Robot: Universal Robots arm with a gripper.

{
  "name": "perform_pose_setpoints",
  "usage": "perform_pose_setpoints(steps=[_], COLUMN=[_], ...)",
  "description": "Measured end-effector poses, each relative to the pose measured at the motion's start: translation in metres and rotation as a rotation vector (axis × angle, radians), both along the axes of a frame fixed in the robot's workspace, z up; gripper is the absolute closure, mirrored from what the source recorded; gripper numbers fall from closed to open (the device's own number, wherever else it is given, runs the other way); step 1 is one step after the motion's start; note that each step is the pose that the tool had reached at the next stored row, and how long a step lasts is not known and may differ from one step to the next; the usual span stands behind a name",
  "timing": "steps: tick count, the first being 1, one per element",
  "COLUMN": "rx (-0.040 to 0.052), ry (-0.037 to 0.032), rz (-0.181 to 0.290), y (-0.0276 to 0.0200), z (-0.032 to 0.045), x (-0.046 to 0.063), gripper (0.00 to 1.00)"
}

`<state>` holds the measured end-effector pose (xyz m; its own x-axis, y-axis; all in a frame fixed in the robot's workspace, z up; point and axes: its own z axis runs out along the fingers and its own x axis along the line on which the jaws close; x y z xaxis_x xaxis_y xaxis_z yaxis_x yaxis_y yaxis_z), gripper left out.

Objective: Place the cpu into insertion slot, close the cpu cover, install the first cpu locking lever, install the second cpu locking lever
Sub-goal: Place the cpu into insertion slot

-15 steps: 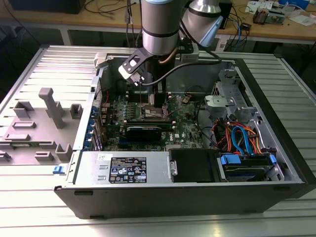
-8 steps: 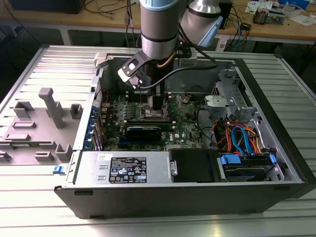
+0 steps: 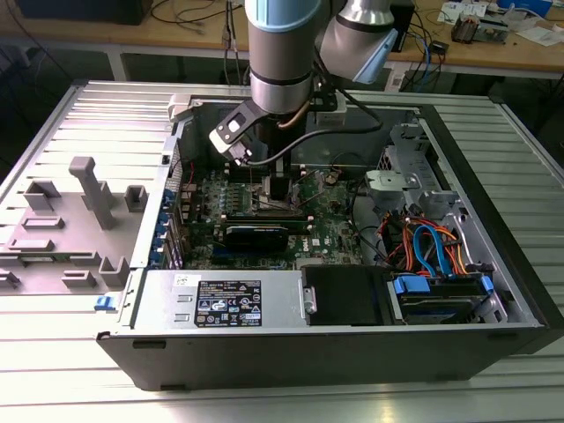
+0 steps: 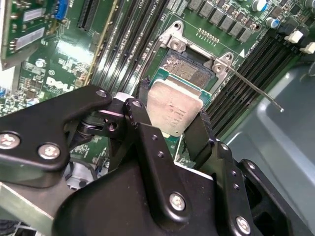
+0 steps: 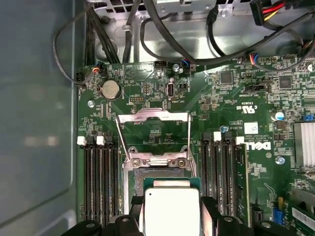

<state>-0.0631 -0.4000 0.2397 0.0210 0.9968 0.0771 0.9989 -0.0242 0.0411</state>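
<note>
My gripper (image 4: 173,117) is shut on the cpu (image 4: 174,105), a flat silver-grey square chip, with one black finger on each of two opposite edges. In the first wrist view the cpu (image 5: 170,211) sits between the fingertips (image 5: 138,209), just over the near part of the insertion slot (image 5: 147,173). The slot's dark centre (image 4: 186,69) shows beyond the chip. The cpu cover (image 5: 152,115) is flipped up and open behind the slot. A thin wire locking lever (image 4: 256,88) stands free beside the slot. In the exterior view the gripper (image 3: 277,189) is down inside the computer case, over the green motherboard (image 3: 330,220).
Black memory slots (image 5: 98,182) flank the socket on both sides. A long black card with heatsink (image 3: 256,234) lies near the gripper. The case also holds a power supply (image 3: 225,301), drive cables (image 3: 432,251) and black cable bundles (image 5: 162,39). A grey fixture (image 3: 84,207) sits outside the case.
</note>
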Motion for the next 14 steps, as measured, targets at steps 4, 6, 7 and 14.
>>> perform_pose_setpoints(steps=[4,6,7,14], rx=[0.0002,0.0001,0.0000,0.0001], ry=[0.0003,0.0004,0.0006,0.0005], rz=[0.000,0.000,0.000,0.000], y=[0.0026,0.0030,0.0030,0.0030], z=[-0.0073,-0.0099,-0.0101,-0.0112], x=[-0.0011,-0.0018,-0.0019,-0.0019], gripper=[0.46,0.46,0.46,0.46])
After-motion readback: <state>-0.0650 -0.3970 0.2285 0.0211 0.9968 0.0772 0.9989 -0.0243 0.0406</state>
